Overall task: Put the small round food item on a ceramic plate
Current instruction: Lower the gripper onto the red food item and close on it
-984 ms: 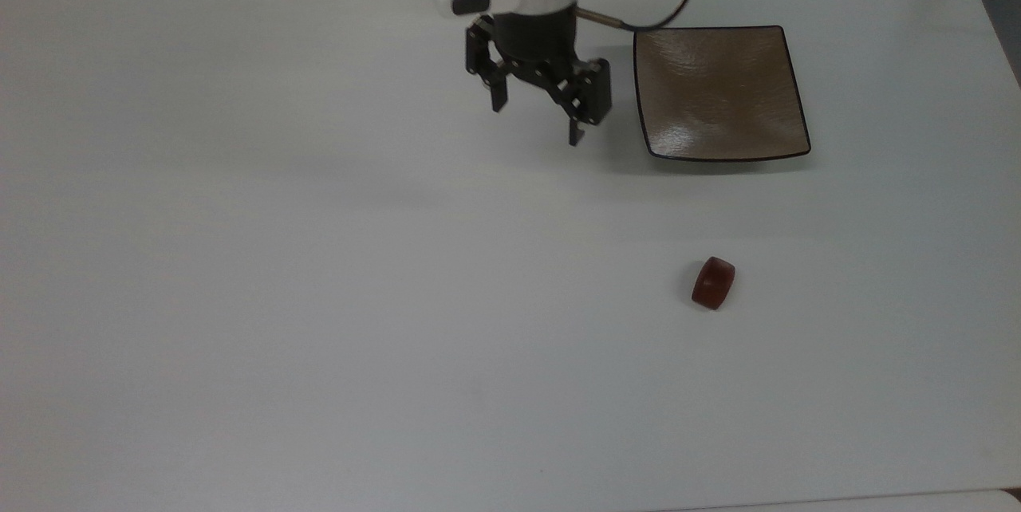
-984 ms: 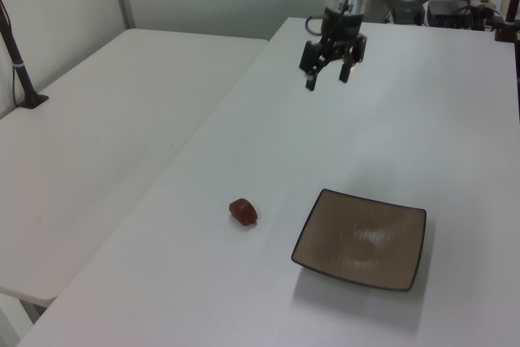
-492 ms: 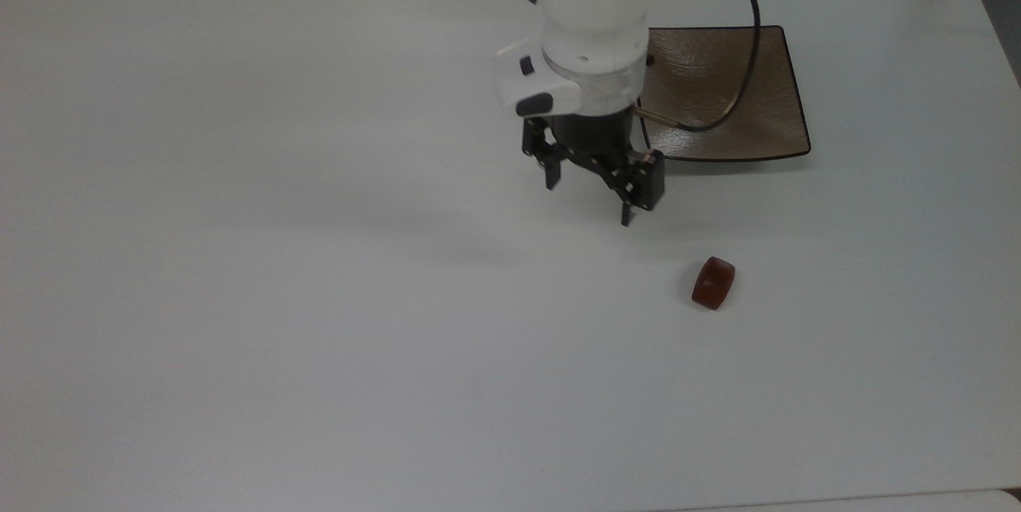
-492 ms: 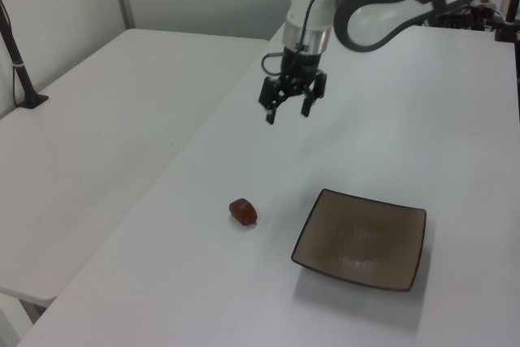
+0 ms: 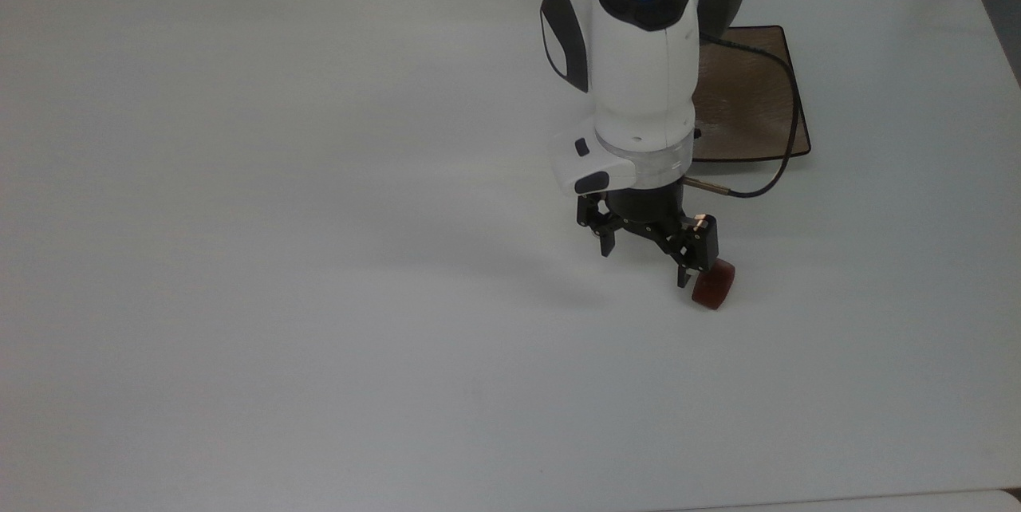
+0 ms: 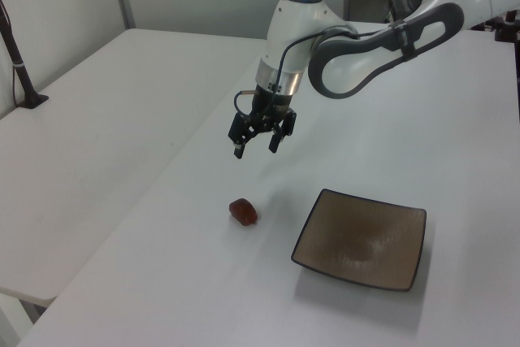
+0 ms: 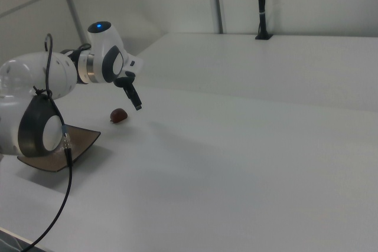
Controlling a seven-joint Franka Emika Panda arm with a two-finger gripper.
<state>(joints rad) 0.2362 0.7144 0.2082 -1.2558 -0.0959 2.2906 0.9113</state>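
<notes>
The small round food item is a dark reddish-brown glossy lump lying on the white table, toward the top view's right. My gripper is open with nothing between its fingers. In the top view one fingertip overlaps the lump's left edge. The left view has the gripper hanging clearly above the table, higher than the food item and apart from it. The ceramic plate is square, brownish-tan and empty, and the arm partly covers it in the top view. The whole plate lies right of the lump in the left view.
The white table spreads wide on the top view's left. A black cable loops from the wrist over the plate's edge. A black post stands on a second table at the left view's left.
The arm has swept from beside the plate toward the food item, ending over the lump. The gripper stayed open. The lump and the plate have not moved.
</notes>
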